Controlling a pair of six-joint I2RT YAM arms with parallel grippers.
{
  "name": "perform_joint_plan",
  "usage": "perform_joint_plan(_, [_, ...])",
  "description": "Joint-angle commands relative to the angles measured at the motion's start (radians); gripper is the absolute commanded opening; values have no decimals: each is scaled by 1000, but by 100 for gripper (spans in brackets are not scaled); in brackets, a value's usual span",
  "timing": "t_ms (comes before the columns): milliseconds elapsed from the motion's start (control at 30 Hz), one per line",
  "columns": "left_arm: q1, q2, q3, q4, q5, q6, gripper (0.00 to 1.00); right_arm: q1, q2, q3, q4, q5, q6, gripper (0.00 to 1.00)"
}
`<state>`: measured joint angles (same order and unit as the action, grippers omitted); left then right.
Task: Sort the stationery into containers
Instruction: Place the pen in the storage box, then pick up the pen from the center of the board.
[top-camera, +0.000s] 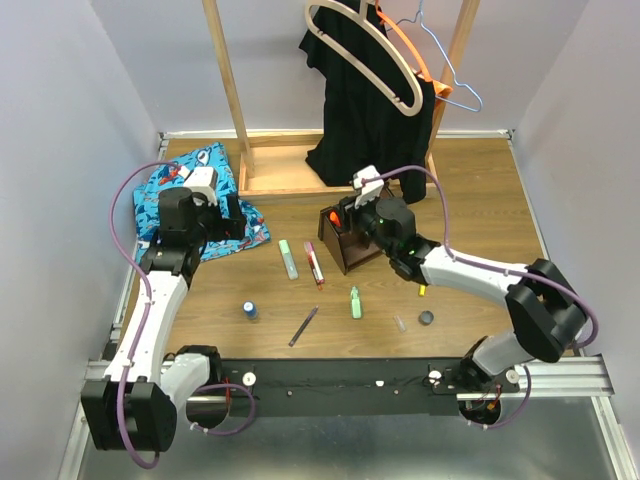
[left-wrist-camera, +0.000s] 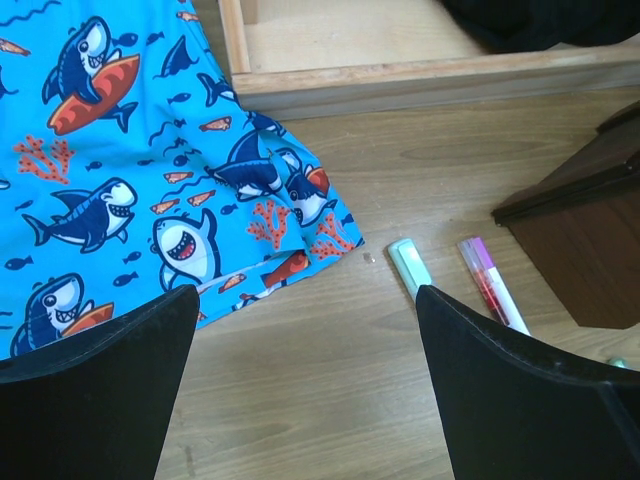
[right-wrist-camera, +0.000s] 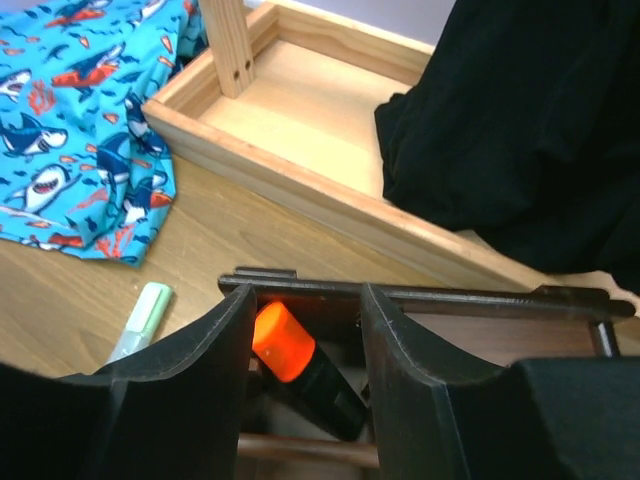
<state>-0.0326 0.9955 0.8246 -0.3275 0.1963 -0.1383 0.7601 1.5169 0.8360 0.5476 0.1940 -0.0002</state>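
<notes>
The dark brown organizer (top-camera: 340, 248) stands mid-table. My right gripper (top-camera: 360, 214) hangs over it, open; in the right wrist view (right-wrist-camera: 305, 300) an orange-capped marker (right-wrist-camera: 281, 341) leans inside a slot between the fingers, which stand wider than it. The organizer's rim (right-wrist-camera: 430, 296) runs just beyond the fingertips. My left gripper (top-camera: 232, 216) is open and empty at the edge of the blue cloth (top-camera: 195, 190). A pale green marker (top-camera: 288, 258) and a pink marker (top-camera: 314, 264) lie left of the organizer, both also in the left wrist view (left-wrist-camera: 408, 265) (left-wrist-camera: 490, 282).
On the table nearer the arms lie a blue bottle (top-camera: 249, 310), a purple pen (top-camera: 303, 326), a second green marker (top-camera: 355, 302), a yellow marker (top-camera: 422, 291), a dark disc (top-camera: 426, 318) and a small pale piece (top-camera: 400, 323). A light wooden rack base (top-camera: 285, 170) with dark clothes stands behind.
</notes>
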Motion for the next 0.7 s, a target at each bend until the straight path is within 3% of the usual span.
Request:
perform_joint_plan(0, [2,-61,-13,27,-14,-23,99,13,-70,124,-207,-23,35,55])
perform_joint_plan(200, [3,-129,59,-69,-125,-49,99,91,28,372,-498,-157,-3,55])
perform_joint_plan(300, [11,-155,105,-146,-239,-40,99,94,130,478,-649,-185,164,56])
perform_joint_plan(500, [71,-156,188,-356,-301,-3,99,119,298,563,-704,-188,307,56])
perform_joint_plan(667, [117,-227,202,-436,-235,25,99,130,463,744,-779,-220,324,55])
